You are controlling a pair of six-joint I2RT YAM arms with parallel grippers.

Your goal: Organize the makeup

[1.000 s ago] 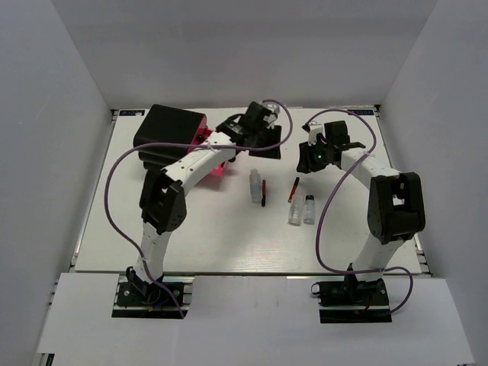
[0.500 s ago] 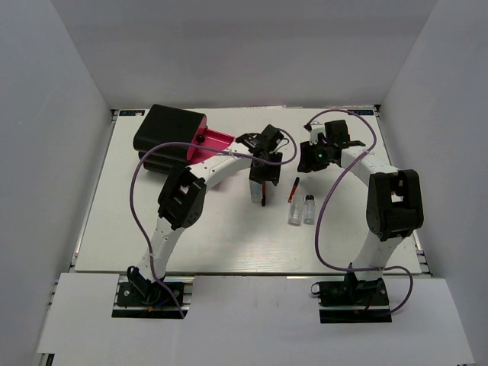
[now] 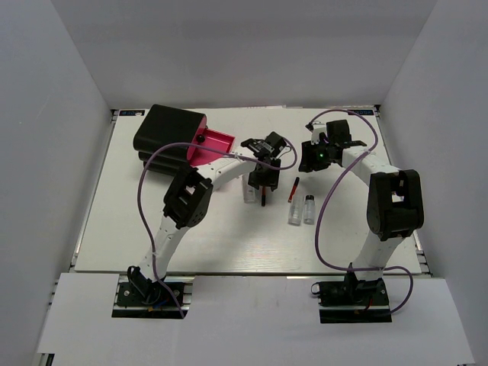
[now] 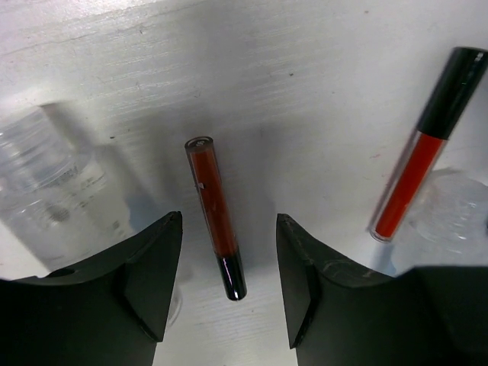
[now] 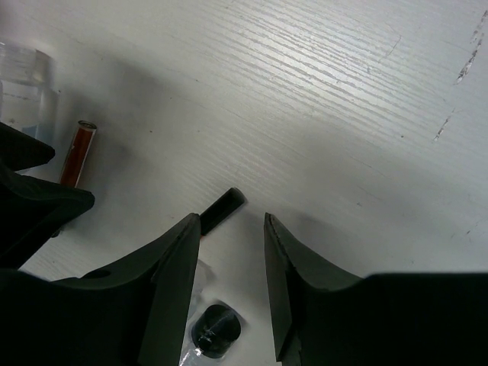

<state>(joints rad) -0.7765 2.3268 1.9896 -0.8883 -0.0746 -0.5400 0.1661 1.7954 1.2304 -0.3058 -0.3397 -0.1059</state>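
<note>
Overhead, the left arm rises from its base, folds at a raised elbow and stretches its forearm away and to the right. This leaves the left gripper point(image 3: 261, 180) pointing down at the middle of the white wood-grain table point(image 3: 137, 229). Its jaws stand apart, one on each side of a slim red stick with a black cap point(image 4: 213, 206), which lies flat on the table and touches neither finger. A small clear plastic bottle point(image 4: 46, 175) lies just to the left of that gripper. A longer red stick with a long black cap point(image 4: 418, 160) lies off to its right, resting against a second clear bottle point(image 4: 457, 210).

The right arm climbs to a high elbow on the right, then curves its forearm back and inward. The right gripper point(image 5: 232, 229) hangs near the longer stick with its jaws apart, gripping nothing. The stick's black end shows in the gap between them, but I cannot tell how far above it they are.

At the far left, a black box point(image 3: 168, 128) has its pink drawer point(image 3: 215, 143) pulled out.
</note>
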